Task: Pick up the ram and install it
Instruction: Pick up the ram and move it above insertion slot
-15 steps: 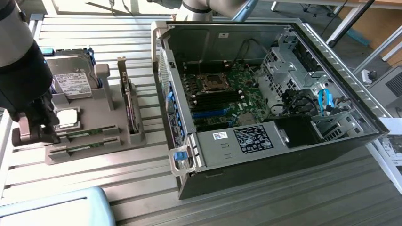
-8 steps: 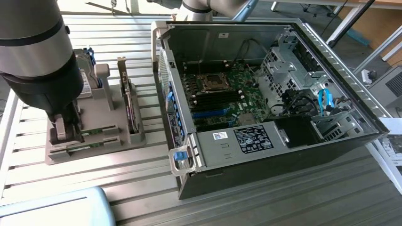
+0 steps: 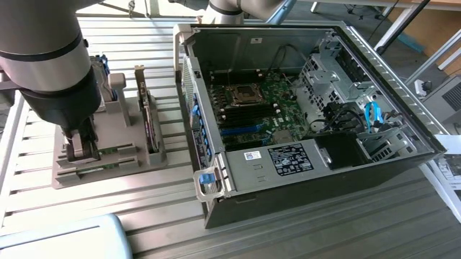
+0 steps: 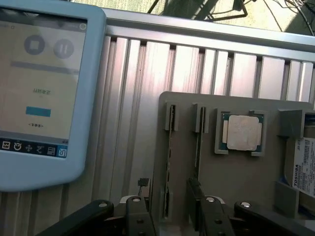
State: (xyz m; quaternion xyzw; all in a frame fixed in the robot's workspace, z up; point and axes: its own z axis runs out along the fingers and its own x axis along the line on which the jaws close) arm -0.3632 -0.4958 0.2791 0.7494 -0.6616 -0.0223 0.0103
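One ram point(image 3: 112, 149), exterior view: in the gray holder point(image 3: 108, 164) under the end effector point(image 3: 81, 152); not lifted, not installed.
Room, exterior view: open case point(image 3: 303, 108) well apart from it.
End effector, wrist view: fingers point(image 4: 138, 219) spread astride the ram point(image 4: 169, 157).
Edges, wrist view: neighbouring slot point(image 4: 199, 142) just beside; tablet point(image 4: 44, 88) near.

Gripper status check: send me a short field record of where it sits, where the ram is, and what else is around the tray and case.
gripper: down at the holder tray, at the ram slots
ram: standing on edge in a tray slot, not yet lifted
processor chip: in its square pocket on the tray
hard drive: at the tray's far edge
computer case: open, to the exterior view's right of the tray
motherboard: exposed inside the case
pendant: on the table beside the tray
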